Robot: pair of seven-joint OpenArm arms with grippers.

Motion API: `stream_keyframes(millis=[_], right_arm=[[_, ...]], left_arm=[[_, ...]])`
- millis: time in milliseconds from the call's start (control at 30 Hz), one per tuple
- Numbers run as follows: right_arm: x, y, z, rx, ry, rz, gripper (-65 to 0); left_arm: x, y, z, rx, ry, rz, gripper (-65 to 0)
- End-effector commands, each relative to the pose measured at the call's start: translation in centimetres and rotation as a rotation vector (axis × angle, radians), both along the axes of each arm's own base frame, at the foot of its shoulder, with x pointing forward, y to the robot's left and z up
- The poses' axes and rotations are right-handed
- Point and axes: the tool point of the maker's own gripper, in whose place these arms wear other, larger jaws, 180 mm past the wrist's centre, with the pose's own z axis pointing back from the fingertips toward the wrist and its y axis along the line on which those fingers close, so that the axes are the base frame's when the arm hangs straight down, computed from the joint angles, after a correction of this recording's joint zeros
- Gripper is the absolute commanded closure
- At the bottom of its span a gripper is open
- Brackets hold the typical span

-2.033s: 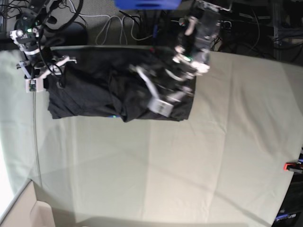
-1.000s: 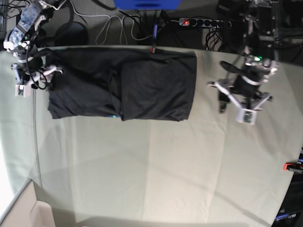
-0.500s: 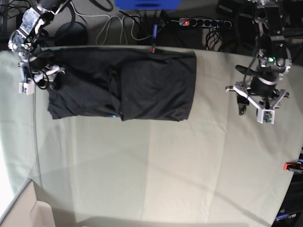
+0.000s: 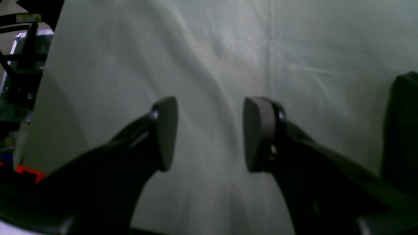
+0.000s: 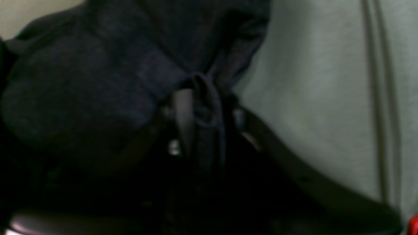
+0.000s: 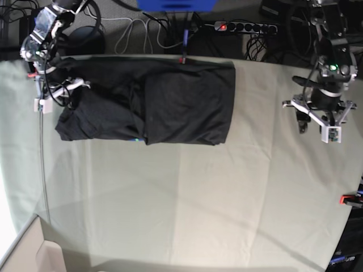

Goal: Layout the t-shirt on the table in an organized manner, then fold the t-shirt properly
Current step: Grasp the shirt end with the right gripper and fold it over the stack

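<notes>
We see no bins or boxes on the table (image 6: 187, 198); the only thing it carries is the shirt (image 6: 164, 102), a dark, folded slab lying along the far edge toward the far left corner, its right side ending near the middle of that edge.

Our right gripper (image 5: 204, 117) is at the shirt's left end. In the right wrist view a bunched ridge of dark cloth stands between the two fingers (image 5: 183, 120), which are pinched in on it, so we are grasping the shirt. In the base view the cloth under that gripper (image 6: 57, 93) is drawn up and rumpled.

Our left gripper (image 4: 210, 133) hangs over bare table near the right edge, well apart from the shirt. Its pads (image 4: 166, 130) stand apart with nothing between them: released. An orange clamp (image 6: 349, 199) sits at the right edge, nearer us.

Against half a second ago, our left gripper (image 6: 320, 122) has drifted a little further toward the right edge, fingers spread as before. Our right gripper has gone from spread to clenched on the cloth, and the shirt's left end has pulled in slightly and bunched, while the rest lies unchanged.
</notes>
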Motion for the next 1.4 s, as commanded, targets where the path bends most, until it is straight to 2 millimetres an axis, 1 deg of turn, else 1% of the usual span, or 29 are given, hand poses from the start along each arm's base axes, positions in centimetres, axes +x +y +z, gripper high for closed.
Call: stream_keyframes(millis=[0, 33, 200, 267, 333, 367, 467, 533, 600, 667, 733, 800, 933, 1033, 1167, 1233, 1267, 1367], right_arm=[[-1.8, 0.8, -1.6, 0.000, 0.103, 0.040, -2.6], [-1.8, 1.0, -1.6, 0.002, 0.104, 0.040, 0.0], [-1.7, 0.8, -1.3, -0.005, 0.096, 0.038, 0.0], [-1.3, 0.2, -0.4, -0.028, 0.073, 0.033, 0.0], [-1.0, -0.3, 1.0, -0.070, 0.045, 0.041, 0.0], [-0.8, -0.4, 2.1, -0.094, 0.022, 0.043, 0.0], [0.0, 0.1, 5.0, -0.140, -0.049, 0.039, 0.0], [0.5, 0.0, 7.1, -0.184, -0.093, 0.046, 0.0], [0.8, 0.3, 8.7, -0.222, -0.122, 0.075, 0.0], [0.9, 1.3, 9.9, -0.244, -0.145, 0.116, 0.0], [1.1, 3.1, 11.0, -0.254, -0.171, 0.178, 0.0], [1.1, 5.1, 11.6, -0.251, -0.189, 0.239, 0.0], [0.4, 10.1, 12.4, -0.208, -0.213, 0.372, 0.0], [0.1, 15.3, 12.7, -0.130, -0.244, 0.493, 0.0], [0.2, 20.9, 13.6, -0.046, -0.296, 0.618, 0.0], [0.4, 23.4, 14.2, -0.012, -0.326, 0.676, 0.0], [0.7, 24.3, 14.5, 0.000, -0.341, 0.698, 0.0], [1.5, 25.9, 14.5, 0.020, -0.357, 0.735, 0.0]], left_arm=[[0.7, 0.7, 1.4, 0.019, -0.050, 0.008, -31.6], [0.6, 0.8, 1.5, 0.020, -0.051, 0.011, -31.6], [0.5, 1.1, 1.5, 0.024, -0.050, 0.016, -31.6], [0.5, 1.1, 1.5, 0.025, -0.049, 0.015, -31.6], [0.3, 1.9, 1.6, 0.029, -0.052, 0.038, -31.5], [0.2, 2.2, 1.7, 0.032, -0.052, 0.047, -31.5], [-0.1, 3.3, 1.9, 0.041, -0.053, 0.075, -31.5], [-0.3, 3.7, 2.0, 0.045, -0.054, 0.086, -31.5], [-1.1, 4.2, 1.7, 0.050, -0.038, 0.099, -31.5], [-1.4, 4.6, 1.7, 0.055, -0.034, 0.108, -31.5], [-1.4, 4.6, 1.6, 0.055, -0.032, 0.108, -31.5], [-1.4, 4.6, 1.6, 0.055, -0.032, 0.108, -31.5], [-2.3, 4.6, 1.0, 0.058, -0.009, 0.107, -31.5], [-2.3, 4.6, 1.0, 0.058, -0.007, 0.107, -31.5], [-2.3, 4.6, 1.2, 0.060, -0.011, 0.105, -31.4], [-2.8, 4.5, 0.8, 0.061, 0.003, 0.104, -31.4], [-3.0, 4.5, 0.8, 0.062, 0.008, 0.103, -31.4], [-3.6, 4.5, 0.5, 0.064, 0.022, 0.102, -31.4]])
